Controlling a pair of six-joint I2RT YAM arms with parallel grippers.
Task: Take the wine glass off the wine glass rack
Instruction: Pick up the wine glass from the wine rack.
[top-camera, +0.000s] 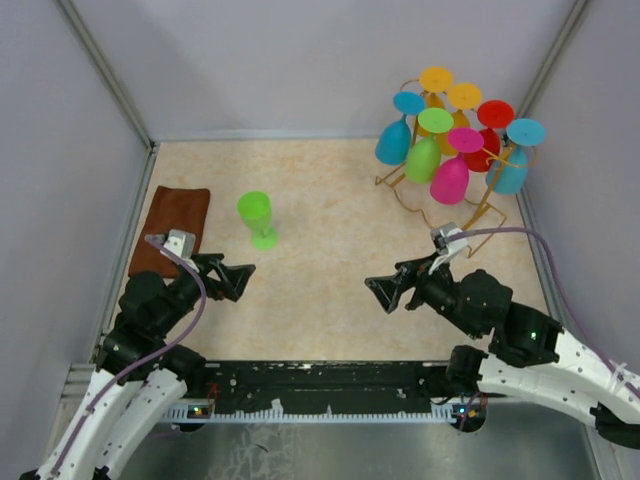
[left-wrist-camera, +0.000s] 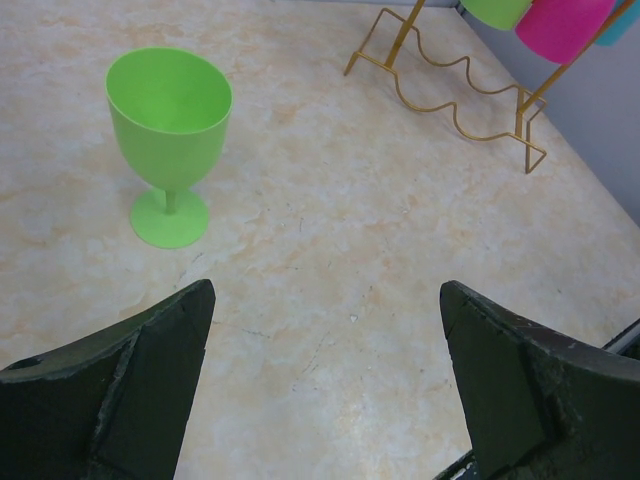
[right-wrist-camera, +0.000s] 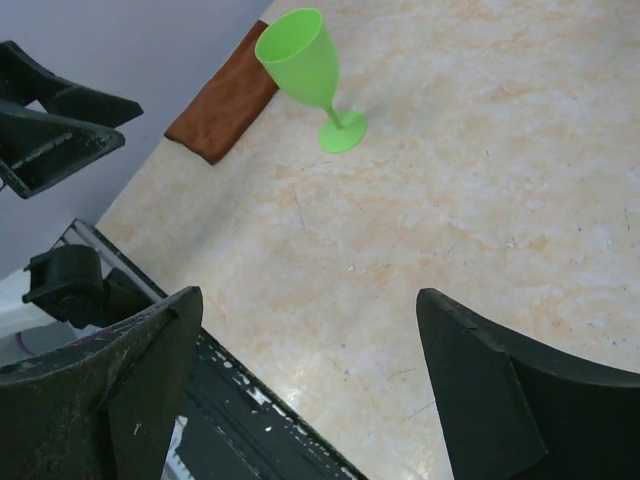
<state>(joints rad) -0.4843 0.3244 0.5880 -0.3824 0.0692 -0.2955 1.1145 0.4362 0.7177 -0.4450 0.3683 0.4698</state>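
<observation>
Just in front of the left hand (top-camera: 243, 282), a bit to its left, the green wine glass (top-camera: 256, 218) stood the right way up on the table (top-camera: 330, 260). It was off the rack (top-camera: 392, 180) and nothing was touching it. The left hand's two fingers were spread wide apart, with only bare table between them. A brown cloth (top-camera: 170, 230) lay flat further out to that hand's left, near the wall.

Far in front of the right hand (top-camera: 377, 295) was the same green glass. This hand's fingers were spread wide too and held nothing.

Off to the right hand's side, back by its wrist, the yellow wire rack stood well apart from the green glass. Other glasses (top-camera: 450, 178) hung on it with their round feet up (blue, green, pink, orange and red ones). The two hands pointed at each other across the table and stayed apart.
</observation>
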